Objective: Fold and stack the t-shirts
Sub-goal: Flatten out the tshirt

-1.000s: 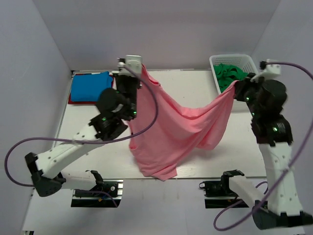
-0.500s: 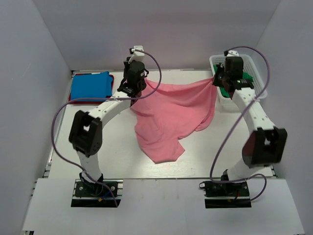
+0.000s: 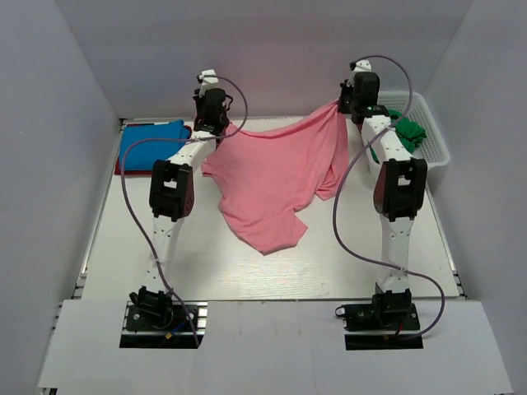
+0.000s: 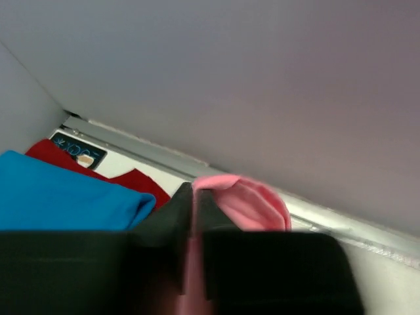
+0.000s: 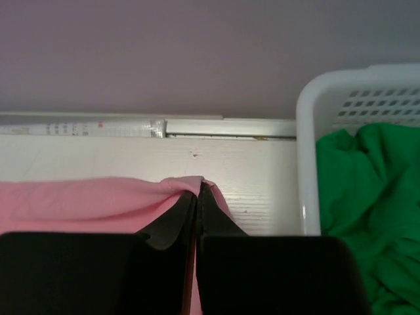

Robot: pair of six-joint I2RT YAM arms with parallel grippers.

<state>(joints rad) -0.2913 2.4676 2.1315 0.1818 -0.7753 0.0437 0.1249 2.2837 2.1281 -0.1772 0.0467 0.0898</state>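
**Pink shirt held taut along the back of the bench**

Both arms reached to the far edge of the bench [image 3: 123,239]. The left tool [image 4: 195,190] was pinched on one corner of the salmon pink t-shirt [image 3: 276,177]. A strip of pink cloth showed between its fingers, and a bunched fold poked out past the tips. The right tool [image 5: 198,187] was clamped on another corner of the same shirt (its fingers met with only cloth between them). The shirt's upper edge ran from one tool to the other and was raised at the right end. The rest lay spread and wrinkled over the middle of the bench, its lower part reaching toward the near side. At the far left corner a folded blue t-shirt [image 3: 152,141] lay on a red t-shirt [image 4: 141,182], just beside the left tool. At the far right, green t-shirts [image 5: 364,184] were heaped in a white basket [image 5: 306,157], near the right tool but apart from the pink cloth.
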